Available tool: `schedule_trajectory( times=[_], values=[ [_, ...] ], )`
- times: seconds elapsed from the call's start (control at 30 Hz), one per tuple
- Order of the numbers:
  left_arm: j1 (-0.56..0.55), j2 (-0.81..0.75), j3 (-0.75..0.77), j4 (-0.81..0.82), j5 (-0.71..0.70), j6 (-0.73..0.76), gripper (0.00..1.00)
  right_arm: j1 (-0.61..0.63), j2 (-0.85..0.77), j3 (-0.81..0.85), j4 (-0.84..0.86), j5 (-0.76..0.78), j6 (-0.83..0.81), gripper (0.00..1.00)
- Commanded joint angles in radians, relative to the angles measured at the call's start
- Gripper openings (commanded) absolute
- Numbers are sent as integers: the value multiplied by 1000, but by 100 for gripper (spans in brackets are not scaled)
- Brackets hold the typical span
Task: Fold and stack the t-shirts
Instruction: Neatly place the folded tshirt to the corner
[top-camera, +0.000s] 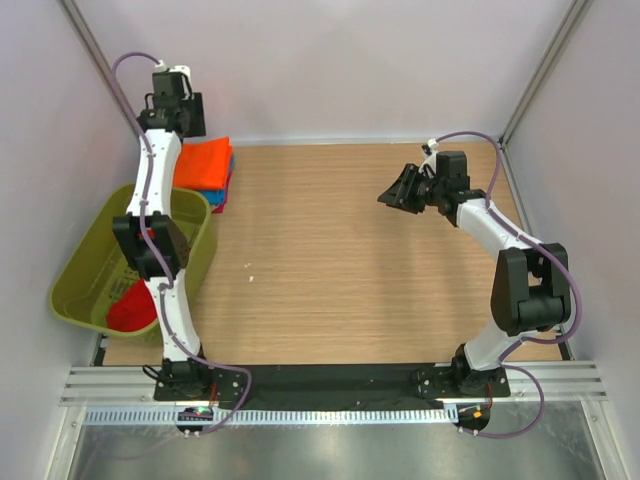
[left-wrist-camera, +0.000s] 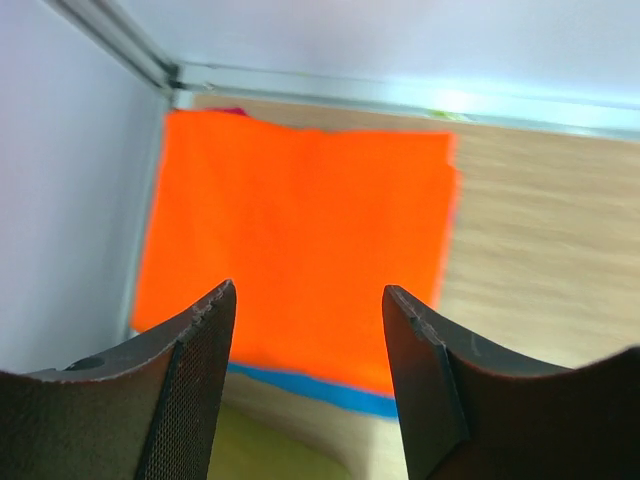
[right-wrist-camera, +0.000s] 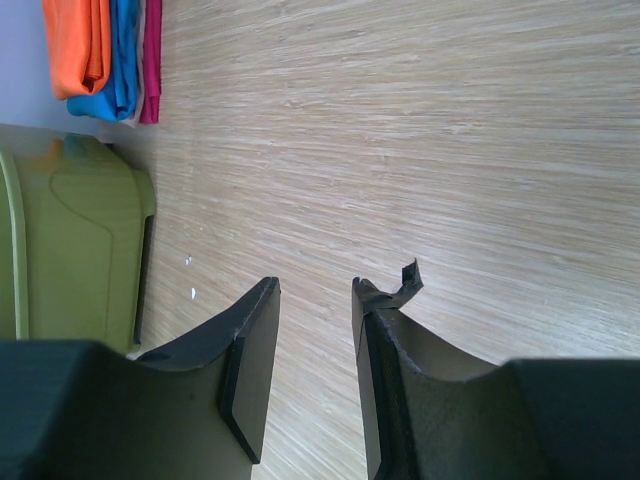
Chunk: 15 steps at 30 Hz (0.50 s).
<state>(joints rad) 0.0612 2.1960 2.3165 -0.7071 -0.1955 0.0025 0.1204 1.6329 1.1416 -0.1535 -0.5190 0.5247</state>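
A stack of folded t-shirts lies at the table's back left corner. The orange one (top-camera: 205, 162) (left-wrist-camera: 300, 240) is on top, a blue one (top-camera: 229, 176) (left-wrist-camera: 330, 392) is under it, and a magenta one (top-camera: 218, 205) (right-wrist-camera: 152, 60) is at the bottom. A red t-shirt (top-camera: 132, 308) lies crumpled in the green tub. My left gripper (top-camera: 185, 120) (left-wrist-camera: 308, 295) hangs open high above the orange shirt, with nothing between its fingers. My right gripper (top-camera: 392, 195) (right-wrist-camera: 315, 285) hovers over bare wood at mid-right, its jaws apart and holding nothing.
The olive-green tub (top-camera: 90, 262) (right-wrist-camera: 70, 240) stands at the left, just in front of the stack. White walls and metal posts close in the back and sides. A few white specks (top-camera: 250, 266) lie on the wooden tabletop (top-camera: 340, 280).
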Motion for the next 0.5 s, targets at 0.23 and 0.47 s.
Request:
schedule_trajectory(
  times=[0.23, 0.47],
  values=[
    [-133, -362, -309, -400, -36, -101, 59, -2, -57, 24, 19, -7, 11, 42],
    [-172, -564, -659, -378, 4, -99, 59, -2, -107, -14, 23, -9, 32, 42]
  ],
)
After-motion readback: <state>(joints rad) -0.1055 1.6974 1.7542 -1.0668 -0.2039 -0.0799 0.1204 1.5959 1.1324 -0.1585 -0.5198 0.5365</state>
